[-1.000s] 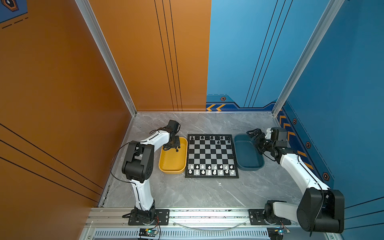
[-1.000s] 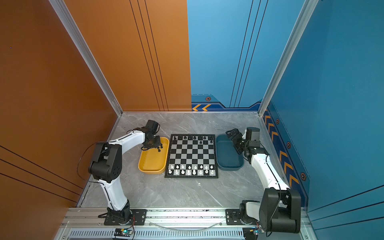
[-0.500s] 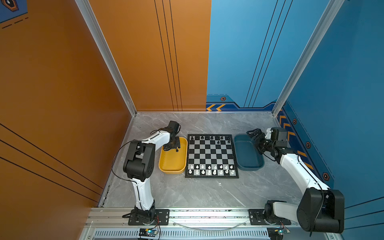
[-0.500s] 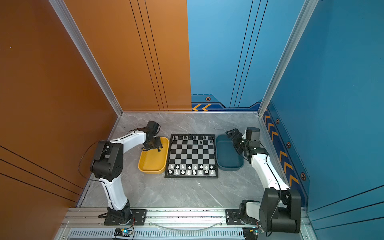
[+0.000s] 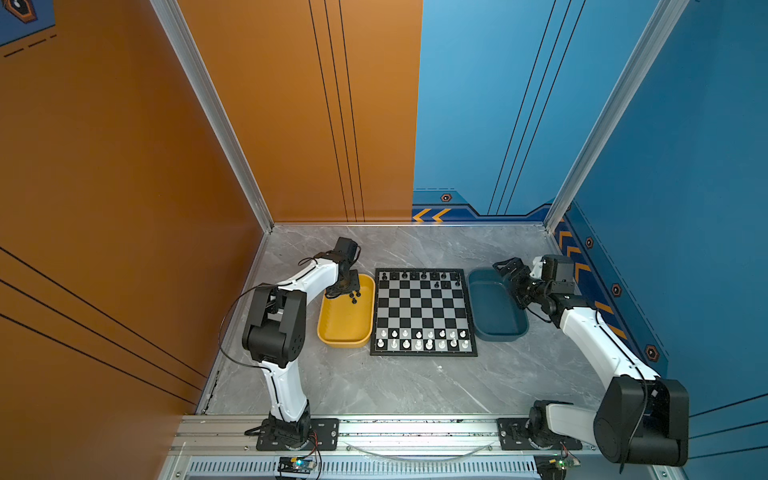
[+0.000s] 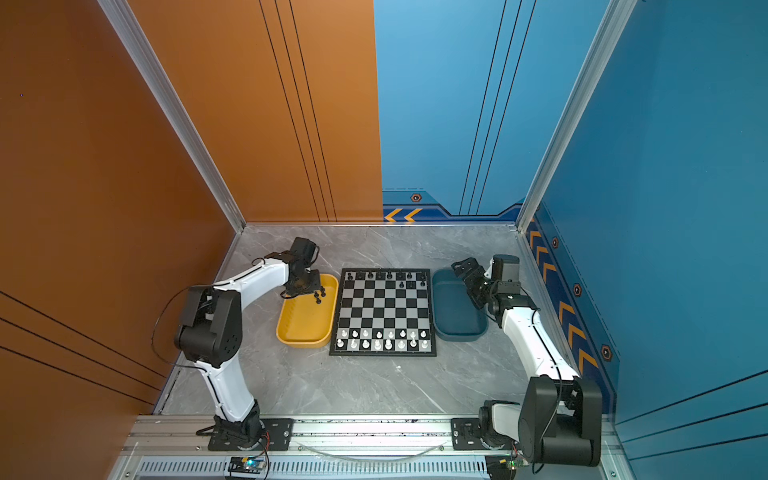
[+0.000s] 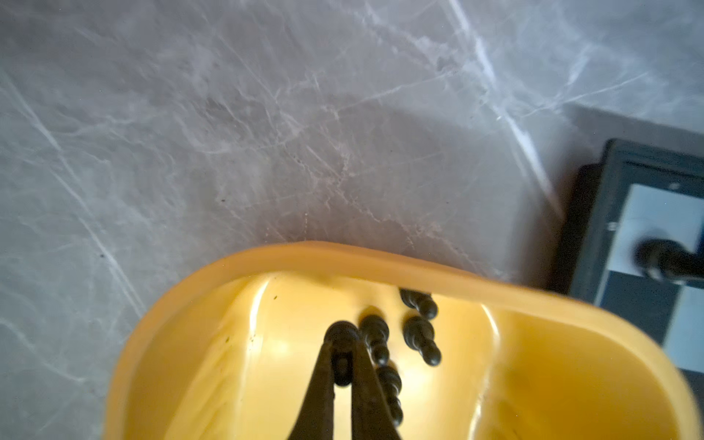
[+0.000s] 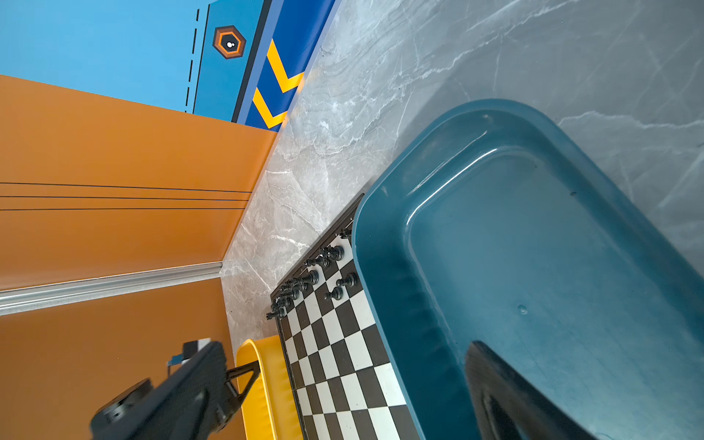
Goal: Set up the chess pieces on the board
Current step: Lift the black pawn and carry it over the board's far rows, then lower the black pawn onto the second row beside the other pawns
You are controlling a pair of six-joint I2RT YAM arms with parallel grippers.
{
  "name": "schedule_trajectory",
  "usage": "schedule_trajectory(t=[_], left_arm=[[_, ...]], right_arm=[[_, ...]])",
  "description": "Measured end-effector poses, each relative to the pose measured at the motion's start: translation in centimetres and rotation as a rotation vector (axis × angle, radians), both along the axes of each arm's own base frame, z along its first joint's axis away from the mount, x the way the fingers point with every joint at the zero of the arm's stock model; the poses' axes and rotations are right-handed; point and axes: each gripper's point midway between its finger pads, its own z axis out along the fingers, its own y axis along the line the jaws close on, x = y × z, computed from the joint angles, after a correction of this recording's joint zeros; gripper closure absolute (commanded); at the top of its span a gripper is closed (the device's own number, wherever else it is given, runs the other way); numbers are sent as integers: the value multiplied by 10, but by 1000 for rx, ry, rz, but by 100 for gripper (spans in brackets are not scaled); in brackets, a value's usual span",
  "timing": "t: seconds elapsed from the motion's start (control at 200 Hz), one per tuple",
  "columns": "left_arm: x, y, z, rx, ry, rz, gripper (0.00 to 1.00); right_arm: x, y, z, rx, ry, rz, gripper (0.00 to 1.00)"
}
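Pick step: left gripper (image 7: 343,348) is closed on a black chess piece (image 7: 341,330) at the far end of the yellow tray (image 7: 304,251); next, carry it right onto the board (image 5: 423,309); right gripper (image 5: 505,266) open.

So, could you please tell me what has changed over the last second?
The left end effector has closed on a black chess piece in the yellow tray. The right end effector, the board and the dark blue tray look unchanged.
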Motion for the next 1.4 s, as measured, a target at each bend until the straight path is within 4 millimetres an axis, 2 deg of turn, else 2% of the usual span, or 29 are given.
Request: schedule_trajectory(t=[0.095,0.175,0.36,0.465,0.561,0.656,0.806,0.966,1.121,1.401], left_arm=[[5,-13,30,-12,-63,-34,100],[8,-33,54,-23,-116,-85,100],[11,-102,96,-49,-200,-246,100],[11,-140,103,-59,-218,-325,100],[11,-172,92,-62,-199,-390,100],[12,-195,72,-59,-159,-436,100],[8,-223,40,-49,-90,-491,100],[8,-250,27,-58,-71,-540,100],[9,-268,17,-71,-64,-565,100],[9,-271,3,-52,-42,-567,100]], right_arm=[[0,0,0,0,-1,0,0],[0,0,0,0,0,0,0],[0,0,0,0,-1,1,0],[0,0,0,0,-1,0,0],[0,-1,0,0,-1,-2,0],[0,-2,0,0,-1,-4,0],[1,-6,0,0,0,-14,0],[1,-8,0,0,-1,-20,0],[1,-8,0,2,-1,-18,0],[1,-9,0,2,0,-22,0]])
